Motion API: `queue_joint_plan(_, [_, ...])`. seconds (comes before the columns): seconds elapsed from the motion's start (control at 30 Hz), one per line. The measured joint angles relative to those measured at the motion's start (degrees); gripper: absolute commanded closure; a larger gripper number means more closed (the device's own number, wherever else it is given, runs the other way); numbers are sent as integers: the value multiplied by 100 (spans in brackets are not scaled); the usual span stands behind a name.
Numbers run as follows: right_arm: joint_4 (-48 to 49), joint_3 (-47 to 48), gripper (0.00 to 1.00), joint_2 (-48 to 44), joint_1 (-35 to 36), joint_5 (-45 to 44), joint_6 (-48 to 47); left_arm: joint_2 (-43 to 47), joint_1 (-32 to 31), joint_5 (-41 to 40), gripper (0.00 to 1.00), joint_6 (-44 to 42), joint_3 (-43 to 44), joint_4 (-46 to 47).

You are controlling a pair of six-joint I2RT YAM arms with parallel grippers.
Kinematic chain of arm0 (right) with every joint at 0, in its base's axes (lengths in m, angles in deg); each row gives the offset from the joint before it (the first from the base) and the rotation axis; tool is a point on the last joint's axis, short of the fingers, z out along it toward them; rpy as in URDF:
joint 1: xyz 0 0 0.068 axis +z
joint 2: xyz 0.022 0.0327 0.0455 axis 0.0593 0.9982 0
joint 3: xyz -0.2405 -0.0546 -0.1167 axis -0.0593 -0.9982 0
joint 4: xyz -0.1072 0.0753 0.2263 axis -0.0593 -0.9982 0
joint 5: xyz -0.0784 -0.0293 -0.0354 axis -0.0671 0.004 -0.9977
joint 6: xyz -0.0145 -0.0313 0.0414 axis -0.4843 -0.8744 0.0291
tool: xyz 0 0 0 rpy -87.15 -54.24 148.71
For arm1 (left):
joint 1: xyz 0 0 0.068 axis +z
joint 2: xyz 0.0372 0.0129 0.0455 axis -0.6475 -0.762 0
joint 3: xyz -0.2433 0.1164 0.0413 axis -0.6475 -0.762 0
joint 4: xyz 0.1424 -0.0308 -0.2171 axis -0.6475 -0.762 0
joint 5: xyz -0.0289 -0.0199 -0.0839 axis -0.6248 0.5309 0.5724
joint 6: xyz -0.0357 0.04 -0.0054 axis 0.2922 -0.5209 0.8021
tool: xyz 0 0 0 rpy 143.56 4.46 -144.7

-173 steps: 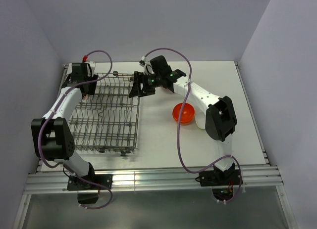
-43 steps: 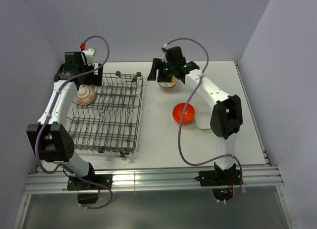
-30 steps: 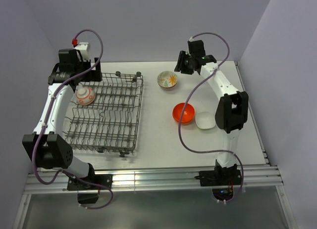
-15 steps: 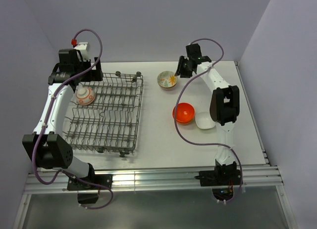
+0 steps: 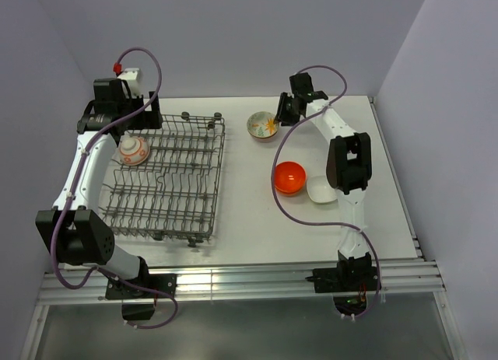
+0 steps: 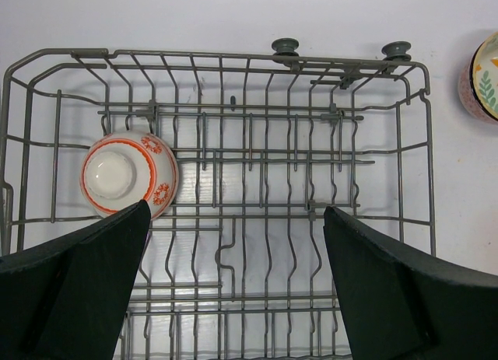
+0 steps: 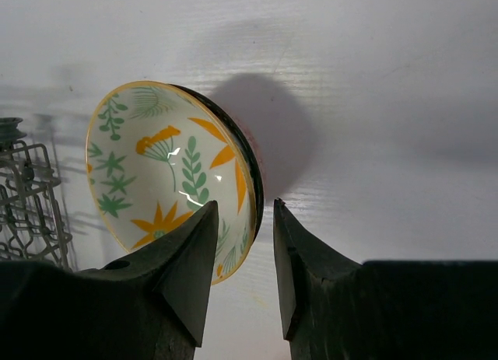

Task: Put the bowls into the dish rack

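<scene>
The grey wire dish rack [image 5: 167,181] lies at the left of the table. A pale bowl with red-orange patterns [image 5: 134,150] rests upside down in its far left corner, also in the left wrist view [image 6: 128,173]. My left gripper [image 5: 120,120] hovers above the rack, wide open and empty [image 6: 235,208]. A floral bowl [image 5: 263,125] sits on the table to the right of the rack. My right gripper [image 5: 282,113] is closing at its right side. Its fingers straddle the bowl's rim [image 7: 246,204], one inside the floral bowl [image 7: 167,173], one outside. A glossy orange bowl [image 5: 289,177] sits mid-table.
A white bowl [image 5: 322,190] sits just right of the orange bowl, next to the right arm's elbow. The rack's small dark wheels [image 6: 285,45] face the back wall. The floral bowl shows at the right edge of the left wrist view [image 6: 486,76].
The patterned bowl came to rest in the rack and my left gripper rose off it. My right gripper moved from the rack's edge to the floral bowl's rim.
</scene>
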Motion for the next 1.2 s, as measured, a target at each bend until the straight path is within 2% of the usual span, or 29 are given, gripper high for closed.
queue_joint_plan(0.9, [24,111,71,170,2,144,48,-120,0,37,1,-2,0,4])
queue_joint_plan(1.03, [20,151,78,201,0,146,61,-120,0,35,1,-4,0,4])
queue_joint_plan(1.2, [42,188,96,245,0,184,83,-120,0,35,0,-2,0,7])
